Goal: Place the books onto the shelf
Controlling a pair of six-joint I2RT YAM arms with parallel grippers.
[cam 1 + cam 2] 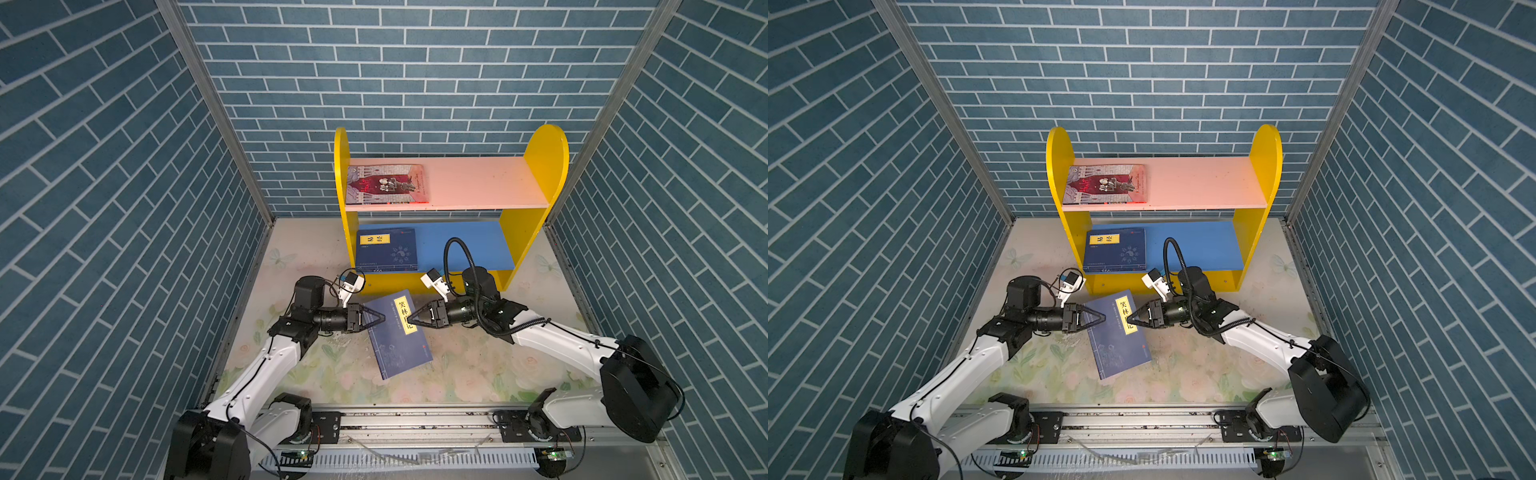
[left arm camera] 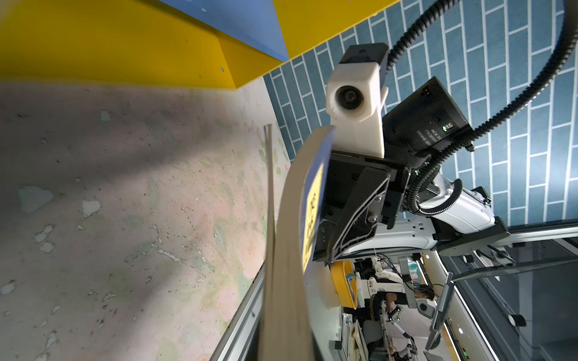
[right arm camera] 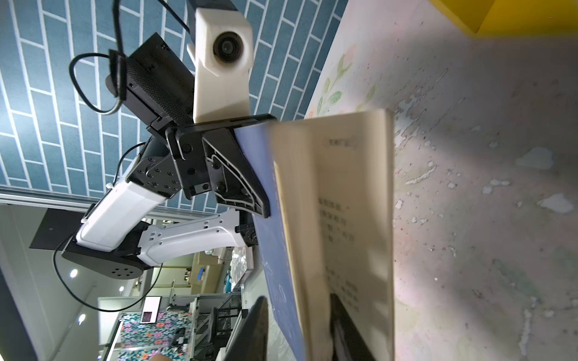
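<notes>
We see left gripper (image 1: 382, 319) clamped on navy book (image 1: 401, 349) at frame centre | right gripper (image 1: 410, 320) straddles its opposite edge, grip we cannot tell.

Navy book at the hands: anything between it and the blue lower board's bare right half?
Yes. The right arm's wrist and its black cable loop stand before that half of the blue board; the pink board above looks unobstructed.

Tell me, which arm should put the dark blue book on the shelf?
Left. The left gripper is shut on the navy yellow-labelled paperback; the right gripper straddles it with jaws apart.
</notes>
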